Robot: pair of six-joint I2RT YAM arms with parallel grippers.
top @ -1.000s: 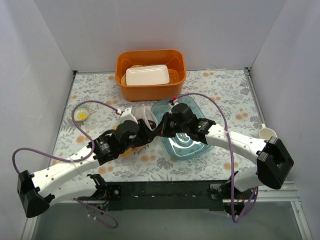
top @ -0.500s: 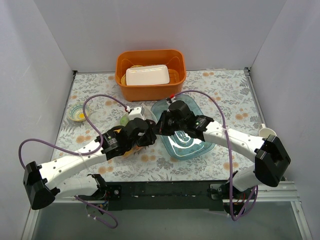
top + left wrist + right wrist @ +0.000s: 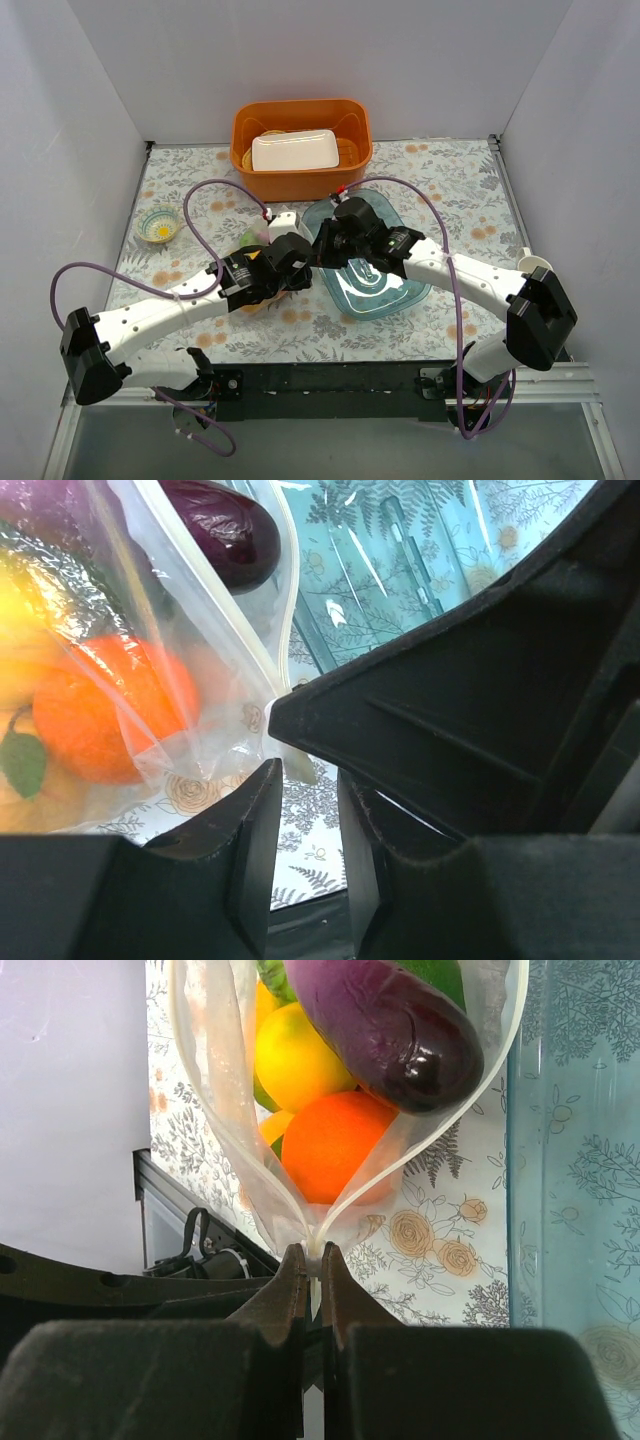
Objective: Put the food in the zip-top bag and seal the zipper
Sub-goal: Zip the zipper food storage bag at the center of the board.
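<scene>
Clear, crinkly film bulges round the food: a purple eggplant (image 3: 385, 1030), an orange citrus (image 3: 335, 1140) and a yellow one (image 3: 295, 1060) all lie inside the zip-top bag (image 3: 210, 1090), which rests on the flowered table (image 3: 440, 1230) just left of the blue tray (image 3: 580, 1160) in the right wrist view. The mouth gapes wide, its two lips meeting only at the near corner, low in the middle of that frame.

At that corner the right tool (image 3: 312, 1255) is clenched tight on the end of the zipper (image 3: 295, 762), pinning it. The left tool (image 3: 308, 780) is not gripping anything yet: its fingers stand apart at the bottom centre of the left wrist view, with the stub of the strip in the gap between them, directly under the black tip of the right tool.

What the next move likely turns on is the line of the strip. From the pinned corner it runs up the left wrist frame, towards the eggplant at the top. The left tool is thus already at the anchored end, touching distance from the right one. Closing there and sliding up the frame, away from the right tool, should press the lips together. The risk, I judge, is catching only one lip, since the two spread apart quickly above the corner.
</scene>
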